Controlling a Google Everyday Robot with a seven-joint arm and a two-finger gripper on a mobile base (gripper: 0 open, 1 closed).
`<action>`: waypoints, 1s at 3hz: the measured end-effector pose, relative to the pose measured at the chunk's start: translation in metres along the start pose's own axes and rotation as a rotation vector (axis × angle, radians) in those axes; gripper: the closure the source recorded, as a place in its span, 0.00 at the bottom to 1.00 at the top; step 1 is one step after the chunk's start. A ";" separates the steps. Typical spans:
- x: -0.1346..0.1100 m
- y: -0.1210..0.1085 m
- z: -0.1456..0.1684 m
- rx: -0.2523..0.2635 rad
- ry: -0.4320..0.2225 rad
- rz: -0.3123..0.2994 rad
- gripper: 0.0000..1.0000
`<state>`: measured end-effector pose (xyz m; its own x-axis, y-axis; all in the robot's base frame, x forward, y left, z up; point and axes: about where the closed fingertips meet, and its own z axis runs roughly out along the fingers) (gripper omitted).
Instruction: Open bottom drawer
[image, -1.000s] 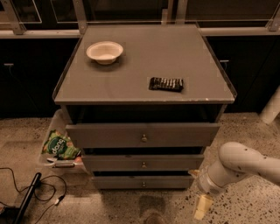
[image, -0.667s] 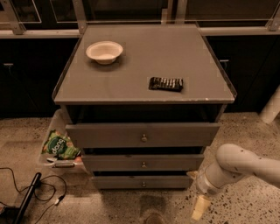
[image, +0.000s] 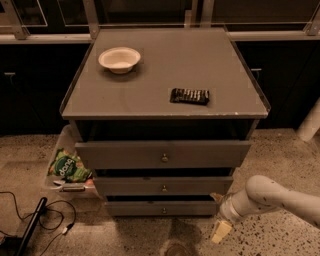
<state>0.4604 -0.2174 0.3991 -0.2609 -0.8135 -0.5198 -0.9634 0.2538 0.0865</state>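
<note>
Edged the gripper (image: 221, 231) leftward since a second ago; now low, just off the right end of the bottom drawer (image: 150, 208) at the foot of the cabinet (image: 165, 95). Cannot tell whether spread or pressed shut. Must reach left along the front to the brass knob (image: 164, 210).

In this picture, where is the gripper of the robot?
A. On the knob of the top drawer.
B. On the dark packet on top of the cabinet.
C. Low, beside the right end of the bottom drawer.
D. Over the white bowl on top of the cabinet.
C: the gripper hangs low near the floor, just past the right end of the bottom drawer, away from its knob.
</note>
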 end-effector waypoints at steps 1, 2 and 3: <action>0.027 -0.021 0.040 0.058 -0.082 -0.026 0.00; 0.027 -0.021 0.039 0.059 -0.082 -0.026 0.00; 0.029 -0.020 0.049 0.091 -0.077 -0.085 0.00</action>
<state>0.4749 -0.2209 0.3406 -0.1701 -0.7926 -0.5855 -0.9713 0.2351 -0.0362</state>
